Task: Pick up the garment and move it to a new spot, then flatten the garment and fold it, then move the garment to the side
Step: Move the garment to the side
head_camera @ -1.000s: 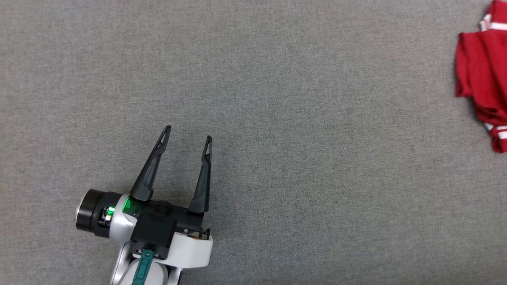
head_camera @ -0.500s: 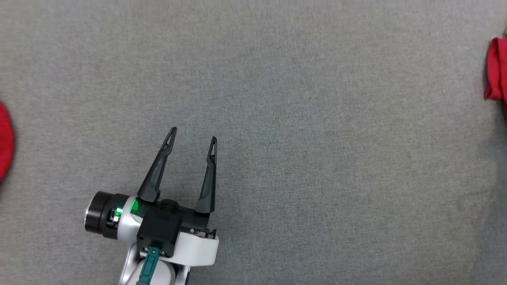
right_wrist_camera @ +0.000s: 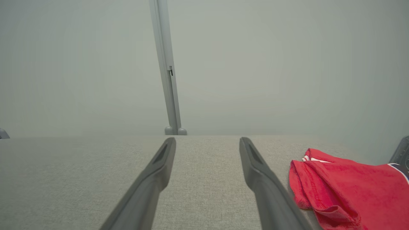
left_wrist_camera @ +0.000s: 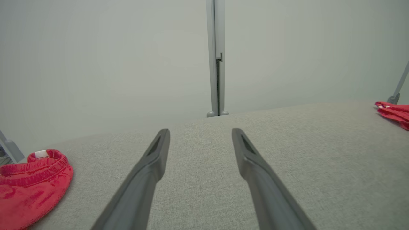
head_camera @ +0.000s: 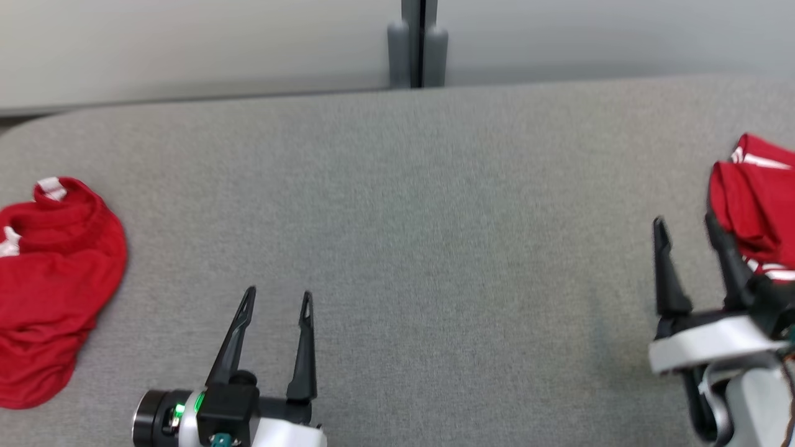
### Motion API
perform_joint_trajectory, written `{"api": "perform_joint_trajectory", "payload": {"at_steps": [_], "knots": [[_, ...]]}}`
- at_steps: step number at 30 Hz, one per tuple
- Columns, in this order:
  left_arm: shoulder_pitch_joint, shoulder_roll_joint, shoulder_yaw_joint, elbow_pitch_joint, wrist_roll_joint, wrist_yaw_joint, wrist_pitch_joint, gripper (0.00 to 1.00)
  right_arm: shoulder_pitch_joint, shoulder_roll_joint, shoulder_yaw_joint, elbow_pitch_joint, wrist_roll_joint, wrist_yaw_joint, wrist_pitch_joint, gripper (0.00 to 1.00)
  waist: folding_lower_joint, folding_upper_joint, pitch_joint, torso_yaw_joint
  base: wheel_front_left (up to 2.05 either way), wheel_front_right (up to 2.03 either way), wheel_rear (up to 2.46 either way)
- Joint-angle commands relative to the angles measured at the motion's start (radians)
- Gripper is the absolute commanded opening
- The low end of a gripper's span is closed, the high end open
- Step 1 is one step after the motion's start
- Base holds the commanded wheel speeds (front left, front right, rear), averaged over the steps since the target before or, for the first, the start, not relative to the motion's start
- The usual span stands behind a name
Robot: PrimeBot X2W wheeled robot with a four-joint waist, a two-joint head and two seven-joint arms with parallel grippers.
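A red garment (head_camera: 754, 198) with white stripes lies folded at the right edge of the grey table (head_camera: 422, 205). My right gripper (head_camera: 683, 220) stands open just left of it, with nothing between its fingers. In the right wrist view the gripper (right_wrist_camera: 207, 139) points past the garment (right_wrist_camera: 348, 188), which lies to the right of the right finger. A second red garment (head_camera: 49, 279) lies crumpled at the table's left edge. My left gripper (head_camera: 278, 293) is open and empty over the bare front of the table. The left wrist view has this gripper (left_wrist_camera: 200, 131), the crumpled garment (left_wrist_camera: 28, 188) and the folded one (left_wrist_camera: 394, 111).
Behind the table's far edge stands a pale wall with a grey vertical post (head_camera: 417, 43). The grey cloth surface runs wide between the two garments.
The head camera has tilted up, bringing the table's far edge, the wall and both garments into view. My right gripper now shows, open beside the folded garment. The left gripper stays open.
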Motion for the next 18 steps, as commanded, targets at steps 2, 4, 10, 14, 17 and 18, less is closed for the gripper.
{"api": "perform_joint_trajectory", "payload": {"at_steps": [2,4,10,14,17,18], "knots": [[0.035,-0.005,0.019,0.003,-0.005,-0.009,-0.002,1.0,0.06,0.023,0.004,-0.044,-0.019,-0.002,-0.001,1.0,0.0,0.0,-0.093,0.018,0.0,0.0,0.0],[0.061,-0.006,0.038,0.007,-0.007,-0.016,-0.002,1.0,0.11,0.045,0.006,-0.085,-0.031,-0.002,-0.001,1.0,0.0,0.0,-0.123,0.016,0.0,0.0,0.0],[0.114,-0.012,0.092,-0.017,-0.004,-0.032,-0.002,1.0,0.22,0.086,0.01,-0.167,-0.089,-0.002,-0.001,1.0,0.0,0.0,-0.174,0.0,0.0,0.0,0.0],[0.154,-0.015,0.125,-0.058,0.022,-0.03,-0.002,1.0,0.282,0.089,0.048,-0.173,-0.113,-0.002,-0.001,1.0,0.0,0.0,-0.197,-0.013,0.0,0.0,0.0],[0.172,-0.016,0.137,-0.052,0.033,-0.036,-0.002,1.0,0.311,0.097,0.06,-0.173,-0.11,-0.002,-0.001,1.0,0.0,0.0,-0.208,-0.018,0.0,0.0,0.0],[0.177,-0.017,0.14,-0.047,0.035,-0.038,-0.002,1.0,0.316,0.099,0.058,-0.171,-0.107,-0.002,-0.001,1.0,0.0,0.0,-0.211,-0.019,0.0,0.0,0.0]]}}
